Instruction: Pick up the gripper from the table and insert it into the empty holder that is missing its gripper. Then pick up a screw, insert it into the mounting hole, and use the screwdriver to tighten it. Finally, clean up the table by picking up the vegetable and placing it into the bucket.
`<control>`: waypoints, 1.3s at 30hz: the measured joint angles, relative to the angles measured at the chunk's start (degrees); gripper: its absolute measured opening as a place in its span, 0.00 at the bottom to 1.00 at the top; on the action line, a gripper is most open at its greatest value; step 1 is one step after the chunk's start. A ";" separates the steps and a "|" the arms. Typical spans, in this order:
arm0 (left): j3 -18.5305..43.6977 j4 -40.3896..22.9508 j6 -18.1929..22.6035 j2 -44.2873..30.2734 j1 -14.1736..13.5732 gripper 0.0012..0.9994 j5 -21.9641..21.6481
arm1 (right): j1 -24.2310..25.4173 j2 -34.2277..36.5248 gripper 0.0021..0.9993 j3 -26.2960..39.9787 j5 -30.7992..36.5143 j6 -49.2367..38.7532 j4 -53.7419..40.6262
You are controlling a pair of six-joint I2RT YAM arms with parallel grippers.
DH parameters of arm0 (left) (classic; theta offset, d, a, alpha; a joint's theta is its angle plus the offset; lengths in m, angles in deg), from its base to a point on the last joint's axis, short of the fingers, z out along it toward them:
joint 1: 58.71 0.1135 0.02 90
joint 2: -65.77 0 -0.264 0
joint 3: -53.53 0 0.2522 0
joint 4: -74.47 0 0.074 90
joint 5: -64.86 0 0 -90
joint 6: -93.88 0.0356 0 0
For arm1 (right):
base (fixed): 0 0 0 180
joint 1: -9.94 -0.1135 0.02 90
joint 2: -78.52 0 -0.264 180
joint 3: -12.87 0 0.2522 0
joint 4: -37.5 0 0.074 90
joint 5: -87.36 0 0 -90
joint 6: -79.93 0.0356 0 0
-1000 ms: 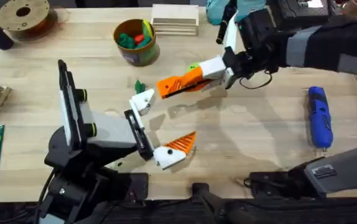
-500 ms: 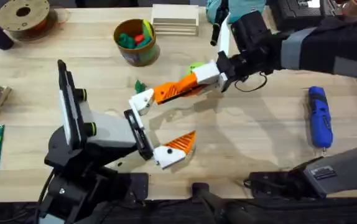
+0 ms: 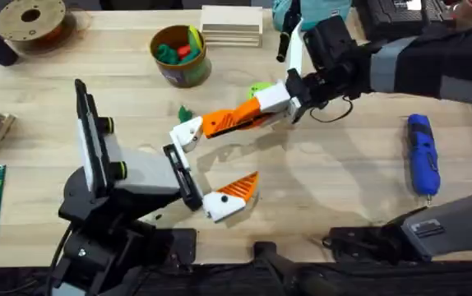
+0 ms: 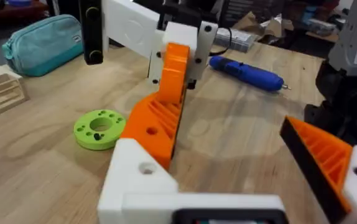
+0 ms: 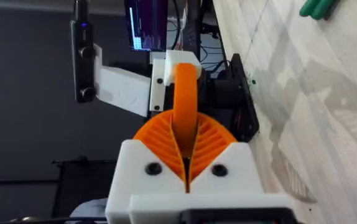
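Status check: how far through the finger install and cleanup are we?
Done: the loose orange plastic wedge finger is off the table, clamped in the right end effector.
In hand: its base meets the empty white triangular mount; whether it is seated is unclear.
Left: screw and tightening (blue cylindrical screwdriver lies on the table); dark green toy vegetable is not in the olive-green can.

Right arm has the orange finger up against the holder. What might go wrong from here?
1. The gripper meets the holder at a slant, so pushing on may jam it or twist it out of the right gripper.
2. The green disc lies close beside that gripper and might get knocked.
3. In the left wrist view their holes sit apart, so the screw may not line up.
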 joint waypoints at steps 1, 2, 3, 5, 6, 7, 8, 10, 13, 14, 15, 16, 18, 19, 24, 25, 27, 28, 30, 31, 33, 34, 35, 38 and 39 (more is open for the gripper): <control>0.00 -0.02 0.00 0.02 0.00 0.99 0.04 | 0.09 -0.02 0.02 0.00 0.00 -0.23 -0.40; 0.00 -0.02 0.00 0.00 0.00 0.99 0.10 | 0.25 -0.02 0.02 0.00 -0.04 -0.56 -0.85; 0.00 -0.02 0.00 0.02 0.00 0.99 0.26 | 0.46 -0.02 0.02 0.00 -0.15 -0.98 -1.41; 0.00 -0.01 0.00 0.01 0.00 0.99 0.52 | 1.08 0.00 0.02 -0.01 -0.42 -1.86 -2.66; 0.00 -0.04 0.00 0.00 0.00 0.99 0.59 | 1.55 0.00 0.02 0.00 -0.56 -2.66 -3.61; 0.00 -0.09 -0.02 0.02 0.00 0.99 0.64 | 2.14 0.00 0.02 -0.02 -0.74 -3.53 -4.73; 0.00 -0.11 -0.02 0.01 0.00 0.99 0.67 | 2.97 0.00 0.02 0.00 -0.85 -4.61 -6.29; 0.00 -0.11 -0.02 0.00 0.00 0.99 0.68 | 5.15 0.00 0.02 0.00 -0.65 -7.32 -10.93; 0.00 -0.11 -0.02 0.02 0.00 0.99 0.68 | 9.04 0.00 0.02 -0.02 1.20 -13.83 -21.49; 0.00 -0.10 -0.02 0.02 0.00 0.99 0.68 | 10.40 0.00 0.02 -0.07 1.91 -16.57 -25.30; 0.00 -0.09 -0.02 0.00 0.00 0.99 0.68 | 11.55 0.00 0.02 -0.07 2.40 -19.55 -29.65; 0.00 -0.09 -0.02 0.02 0.00 0.99 0.68 | 12.46 0.00 0.02 -0.09 2.75 -22.44 -33.75; 0.00 -0.09 -0.02 0.00 0.00 0.99 0.68 | 13.74 0.00 0.02 -0.09 3.34 -29.64 -42.61; 0.00 -0.11 -0.02 0.02 0.00 0.99 0.68 | 13.92 0.00 0.02 -0.09 3.60 -33.63 -46.69; 0.00 -0.10 -0.02 0.01 0.00 0.99 0.68 | 11.87 0.00 0.02 -0.11 4.93 -45.91 -52.41; 0.00 -0.09 -0.02 0.00 0.00 0.99 0.68 | 11.00 0.00 0.02 -0.11 4.83 -46.92 -51.06; 0.00 -0.10 -0.02 0.00 0.00 0.99 0.68 | 9.02 0.00 0.02 -0.11 4.38 -47.01 -45.63; 0.00 -0.10 -0.02 0.00 0.00 0.99 0.68 | 7.98 0.00 0.02 -0.11 4.18 -45.95 -42.00; 0.00 -0.09 -0.02 0.00 0.00 0.99 0.68 | 5.91 0.00 0.02 -0.11 3.86 -42.45 -34.75; 0.00 -0.10 -0.02 0.01 0.00 0.99 0.68 | 4.87 0.00 0.02 -0.11 3.63 -40.50 -31.67; 0.00 -0.10 -0.02 0.02 0.00 0.99 0.68 | 2.82 0.01 0.02 -0.11 2.49 -36.48 -26.08; 0.00 -0.11 -0.02 0.01 0.00 0.99 0.68 | 1.93 0.00 0.02 -0.11 1.81 -34.42 -23.11; 0.00 -0.09 -0.02 0.02 0.00 0.99 0.68 | 0.98 0.00 0.02 -0.11 1.01 -31.91 -19.74; 0.00 -0.09 -0.02 0.02 0.00 0.99 0.68 | -0.68 0.00 0.02 -0.11 -0.50 -24.91 -12.32; 0.00 -0.11 -0.02 0.00 0.00 0.99 0.68 | -0.88 0.00 0.02 -0.11 -0.94 -22.91 -10.52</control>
